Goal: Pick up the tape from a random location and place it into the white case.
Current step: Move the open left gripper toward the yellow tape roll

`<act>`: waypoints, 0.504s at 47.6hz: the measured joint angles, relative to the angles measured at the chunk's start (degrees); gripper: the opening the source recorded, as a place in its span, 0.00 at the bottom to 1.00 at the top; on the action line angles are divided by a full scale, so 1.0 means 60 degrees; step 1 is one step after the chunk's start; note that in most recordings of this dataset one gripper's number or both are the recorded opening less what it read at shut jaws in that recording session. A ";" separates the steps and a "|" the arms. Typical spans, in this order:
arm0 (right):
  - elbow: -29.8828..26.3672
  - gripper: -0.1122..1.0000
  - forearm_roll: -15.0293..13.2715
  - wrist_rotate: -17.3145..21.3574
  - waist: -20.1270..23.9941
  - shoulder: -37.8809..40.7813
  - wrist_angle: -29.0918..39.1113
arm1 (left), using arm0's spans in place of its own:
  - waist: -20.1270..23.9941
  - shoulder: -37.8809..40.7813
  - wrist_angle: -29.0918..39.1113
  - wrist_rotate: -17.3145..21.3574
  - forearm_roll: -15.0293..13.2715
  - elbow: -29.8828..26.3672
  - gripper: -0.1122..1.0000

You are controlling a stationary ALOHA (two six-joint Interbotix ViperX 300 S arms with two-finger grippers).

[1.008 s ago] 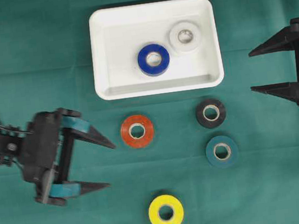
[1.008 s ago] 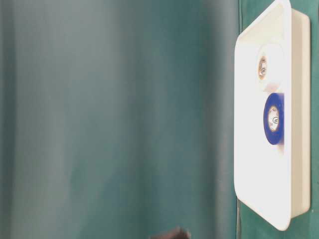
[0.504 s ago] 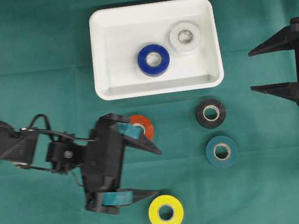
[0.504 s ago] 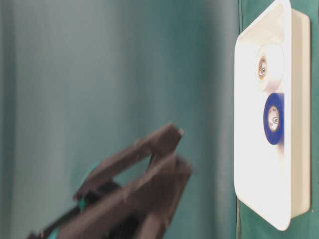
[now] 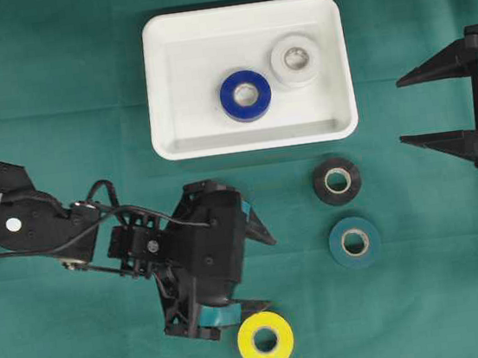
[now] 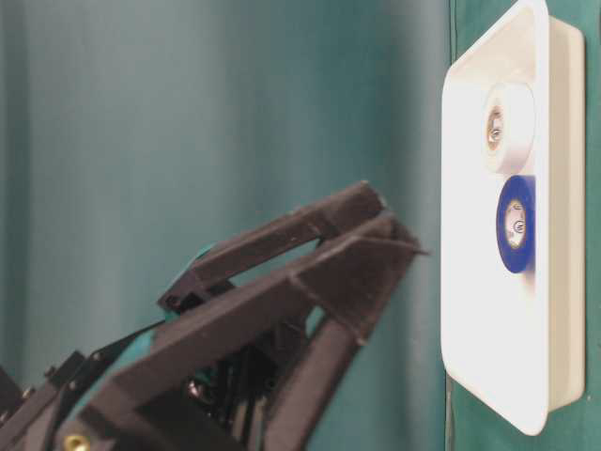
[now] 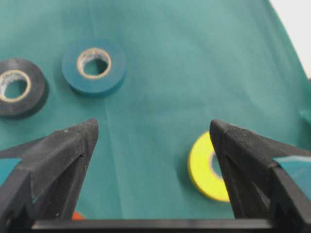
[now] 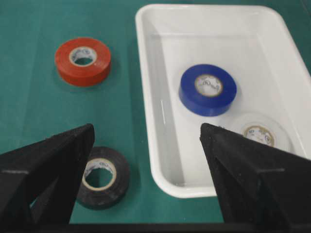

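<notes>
Left claw wide open, seemingly empty

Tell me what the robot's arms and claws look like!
Both are matte black. The left gripper has long, pointed wedge-shaped jaws with teal tape strips near their bases, thin black cables looping along the arm, and a small white dot on a boxy link. The right gripper shows the same pointed black jaws, without visible tape.

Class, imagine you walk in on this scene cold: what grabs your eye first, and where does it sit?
The white case at the top centre, with a blue roll and a white roll lying inside it. Below it, the left gripper hangs open over the green cloth, a yellow roll just beside its lower finger.
</notes>
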 measured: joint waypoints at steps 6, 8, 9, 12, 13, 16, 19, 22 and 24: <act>-0.0073 0.88 -0.0015 0.0000 0.0000 0.0000 0.0000 | -0.0132 0.0396 0.1187 0.0000 0.0000 -0.0630 0.95; -0.0073 0.88 -0.0015 0.0000 0.0000 0.0000 0.0000 | -0.0190 0.0542 0.1641 -0.0015 0.0015 -0.0879 0.95; -0.0073 0.88 0.0000 0.0000 0.0000 0.0000 0.0015 | -0.0220 0.0601 0.1831 -0.0015 0.0000 -0.0996 0.95; -0.0088 0.88 0.0000 0.0000 0.0000 0.0000 0.0000 | -0.0264 0.0850 0.2490 -0.0088 0.0000 -0.1392 0.95; -0.0088 0.88 -0.0015 0.0000 0.0000 0.0000 0.0000 | -0.0278 0.0938 0.2710 -0.0117 0.0000 -0.1538 0.95; -0.0088 0.88 0.0000 0.0000 0.0000 0.0000 0.0015 | -0.0322 0.1201 0.3340 -0.0278 0.0000 -0.2007 0.95; -0.0088 0.88 0.0000 0.0000 0.0000 0.0015 0.0015 | -0.0322 0.1406 0.3853 -0.0425 0.0029 -0.2402 0.95; -0.0088 0.88 -0.0015 0.0000 0.0000 0.0015 0.0000 | -0.0337 0.1582 0.4248 -0.0498 0.0044 -0.2739 0.95; -0.0088 0.88 -0.0015 0.0000 0.0000 0.0015 0.0000 | -0.0352 0.1670 0.4453 -0.0527 0.0059 -0.2915 0.95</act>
